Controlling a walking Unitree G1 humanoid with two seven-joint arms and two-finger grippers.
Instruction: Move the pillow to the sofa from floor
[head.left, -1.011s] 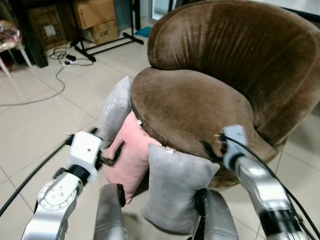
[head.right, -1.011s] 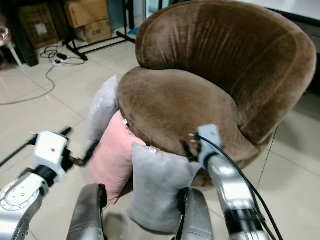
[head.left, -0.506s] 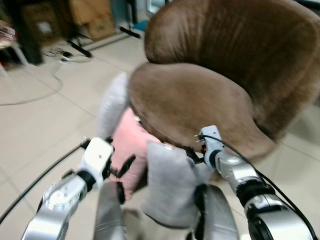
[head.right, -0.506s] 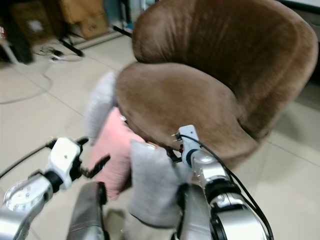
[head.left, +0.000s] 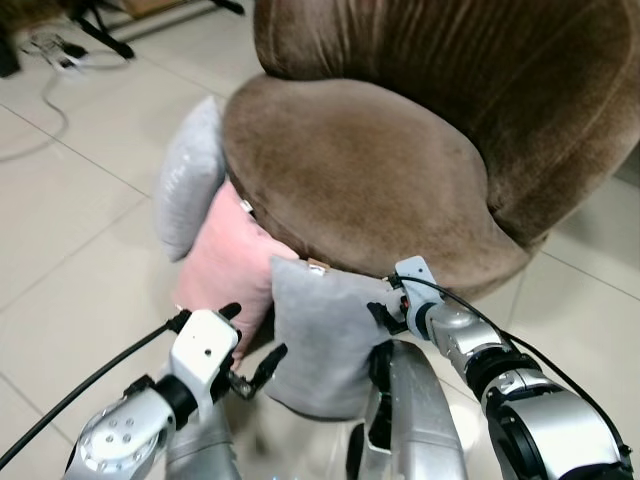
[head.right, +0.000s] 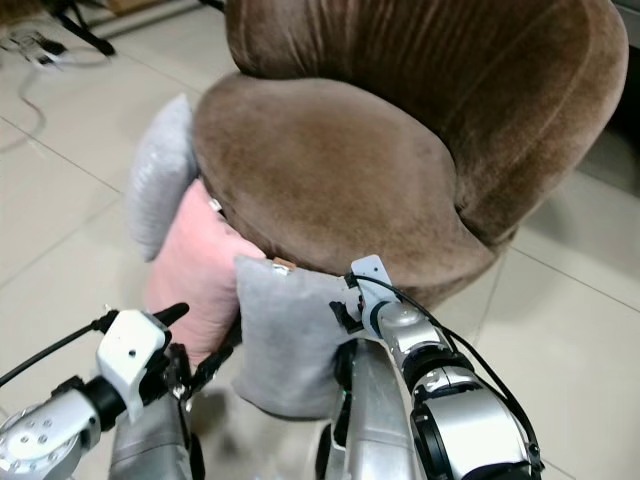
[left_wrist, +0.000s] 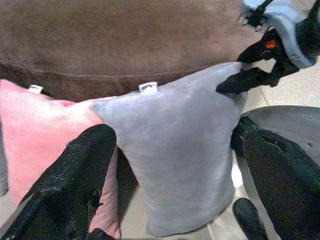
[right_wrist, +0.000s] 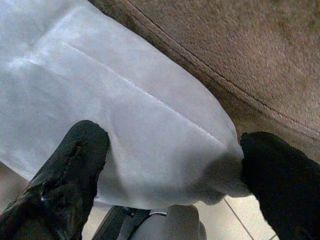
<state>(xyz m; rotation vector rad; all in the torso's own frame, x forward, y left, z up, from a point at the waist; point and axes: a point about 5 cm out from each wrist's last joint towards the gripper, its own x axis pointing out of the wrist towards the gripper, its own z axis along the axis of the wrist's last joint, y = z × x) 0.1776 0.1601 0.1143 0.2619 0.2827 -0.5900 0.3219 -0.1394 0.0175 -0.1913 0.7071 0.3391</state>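
The grey square fabric pillow leans on the brown velvet round sofa; its bottom is on the floor. The right gripper is spread around its corner; the left gripper is spread before it.

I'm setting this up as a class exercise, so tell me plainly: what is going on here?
A humanoid robot bends over three pillows leaning against a brown sofa. Its right gripper has its open fingers around the upper corner of the front grey pillow. The left gripper, also open, hovers by that pillow's other side, in front of the pink pillow. A second grey pillow stands behind. The front grey pillow is not yet on the sofa seat.
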